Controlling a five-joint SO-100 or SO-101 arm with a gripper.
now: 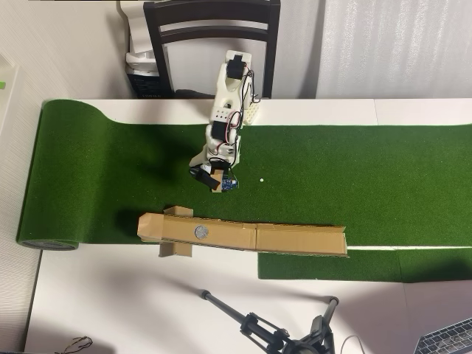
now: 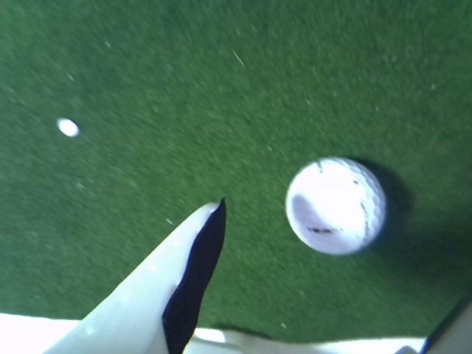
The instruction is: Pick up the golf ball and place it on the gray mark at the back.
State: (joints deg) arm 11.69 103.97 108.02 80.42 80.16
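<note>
In the wrist view the golf ball (image 2: 335, 206) lies on the green turf, white and dimpled with a small dark mark. My gripper (image 2: 343, 254) is open just above it. One white finger with a black pad (image 2: 193, 284) stands to the ball's left, and the other finger shows only at the lower right corner. Neither finger touches the ball. In the overhead view the gripper (image 1: 214, 179) points down at the turf and the arm hides the ball. The gray mark (image 1: 200, 231) is a round spot on the tan cardboard strip, a short way below the gripper.
The cardboard strip (image 1: 295, 239) runs along the lower edge of the green turf mat (image 1: 383, 169). A tiny white dot (image 1: 261, 179) sits on the turf right of the gripper. A chair (image 1: 212, 37) stands behind the arm, and a tripod (image 1: 258, 324) lies on the white table.
</note>
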